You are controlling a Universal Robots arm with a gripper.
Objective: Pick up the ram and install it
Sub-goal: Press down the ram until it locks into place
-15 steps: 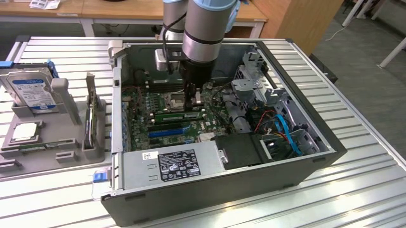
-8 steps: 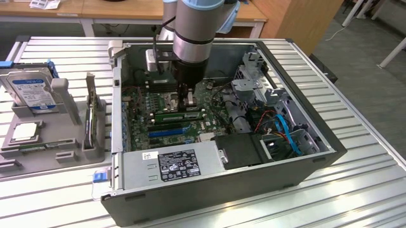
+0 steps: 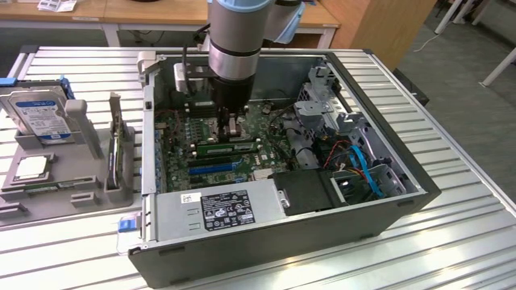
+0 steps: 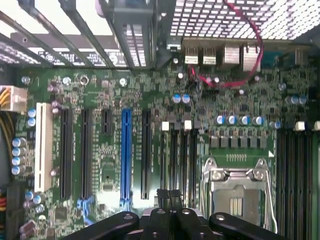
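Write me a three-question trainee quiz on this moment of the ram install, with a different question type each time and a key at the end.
1. True or false: the gripper hangs outside the computer case, over the bare table.
2. Multiple choice: where is the hard drive?
A. On the grey tray, to the exterior view's left of the case
B. Inside the case
C. On the wooden desk behind
3. Short answer: how do the gripper's jaws stand, open or shut?

Key: 1 false, it is down inside the case, above the motherboard. 2 A. 3 shut.
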